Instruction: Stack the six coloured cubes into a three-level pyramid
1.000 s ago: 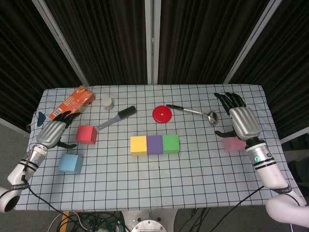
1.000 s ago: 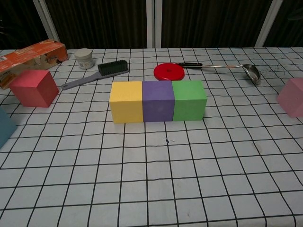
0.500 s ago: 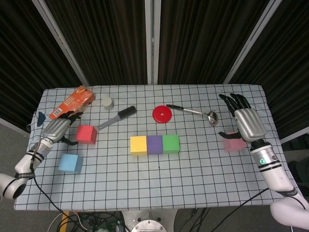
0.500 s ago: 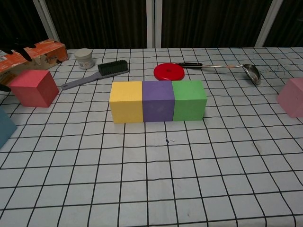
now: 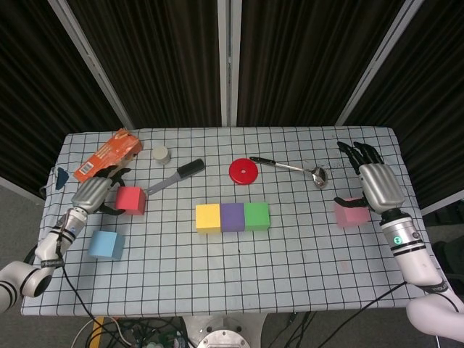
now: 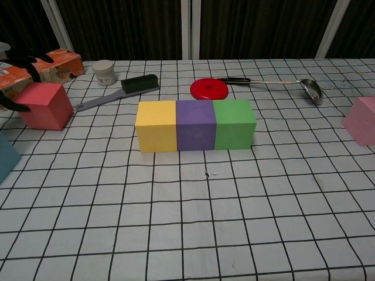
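The base row of the pyramid is already laid: the yellow cube (image 5: 208,217), purple cube (image 5: 232,216) and green cube (image 5: 257,215) sit touching side by side near the middle of the worktop (image 5: 290,275), with nothing on top of them yet. Three cubes remain loose. The red cube (image 5: 130,200) stands left of the row, the blue cube (image 5: 106,245) just in front of it near the left edge, and the pink cube (image 5: 351,212) well off to the right. Over the last second only the left hand (image 5: 93,193) has closed in on its cube: it has slid up against the red cube's left side, fingers spread around it but not yet visibly clamped, so it holds nothing for certain. The right hand (image 5: 377,185) still hovers high above the table near the pink cube, fingers extended and apart. Only the left hand looks set to grasp, so the second level seems the next step. Behind lie an orange box (image 5: 109,154), a brush (image 5: 176,176), a red disc (image 5: 243,171) and a ladle (image 5: 293,168).
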Controlling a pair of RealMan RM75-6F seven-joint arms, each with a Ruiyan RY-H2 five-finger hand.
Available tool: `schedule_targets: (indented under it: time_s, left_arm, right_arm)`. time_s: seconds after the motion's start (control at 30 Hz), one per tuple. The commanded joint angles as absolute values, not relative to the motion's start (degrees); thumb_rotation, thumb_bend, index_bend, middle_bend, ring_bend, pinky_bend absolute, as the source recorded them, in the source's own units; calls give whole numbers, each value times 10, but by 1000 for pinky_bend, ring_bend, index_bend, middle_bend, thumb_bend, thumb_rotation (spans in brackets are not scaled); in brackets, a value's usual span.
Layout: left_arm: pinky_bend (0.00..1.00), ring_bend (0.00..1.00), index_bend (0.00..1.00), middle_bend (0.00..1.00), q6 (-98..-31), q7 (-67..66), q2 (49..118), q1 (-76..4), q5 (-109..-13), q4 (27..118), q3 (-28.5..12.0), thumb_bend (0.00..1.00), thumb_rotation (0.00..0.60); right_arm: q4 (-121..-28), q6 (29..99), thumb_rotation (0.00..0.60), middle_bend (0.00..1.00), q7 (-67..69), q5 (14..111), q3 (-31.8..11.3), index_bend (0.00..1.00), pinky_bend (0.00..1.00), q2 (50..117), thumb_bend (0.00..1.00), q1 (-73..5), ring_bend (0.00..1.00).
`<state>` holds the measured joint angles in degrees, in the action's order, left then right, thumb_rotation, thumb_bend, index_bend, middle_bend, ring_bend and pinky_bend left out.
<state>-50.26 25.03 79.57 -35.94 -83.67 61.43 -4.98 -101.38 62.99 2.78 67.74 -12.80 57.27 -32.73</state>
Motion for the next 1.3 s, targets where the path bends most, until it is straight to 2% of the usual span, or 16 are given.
schedule_targets:
  time_s: [0.03,0.23,0.4,0.53,0.67,0.77,1.1,1.3]
  left_arm:
    - [112,91,120,472,-518,249,766,-359,-837,656,-56,185,600]
    - [114,120,120,495,-531,189,684,-361,-797,814,-89,185,600]
    - [113,134,120,497,-517,91,627,-374,-674,988,-133,184,600]
    - [111,134,120,500,-540,-13,630,-397,-622,1056,-146,183,600]
    - [111,138,120,501,-541,-70,656,-431,-583,1083,-157,183,600]
    - [110,177,121,522,-547,-104,690,-459,-545,1077,-169,183,600]
    - [96,224,129,574,-607,-248,797,-552,-354,1065,-189,184,600]
    - [96,225,129,574,-613,-278,826,-586,-311,1054,-196,183,600]
  right_arm:
    - [-1011,633,600,156,34,681,-130,0,0,569,2,-322,0]
    - [-1010,650,600,165,43,675,-140,0,0,562,10,-309,0]
    - [-1002,648,600,170,51,658,-144,0,0,562,16,-300,0]
    - [-1002,657,600,170,67,661,-146,0,0,555,17,-287,0]
    - [-1007,669,600,172,83,668,-147,0,0,542,17,-272,0]
    - [-1008,674,600,173,92,671,-148,0,0,533,17,-262,0]
    - [-989,666,600,175,121,670,-148,0,0,529,18,-247,0]
    - [-977,668,600,175,136,680,-147,0,0,530,18,-237,0]
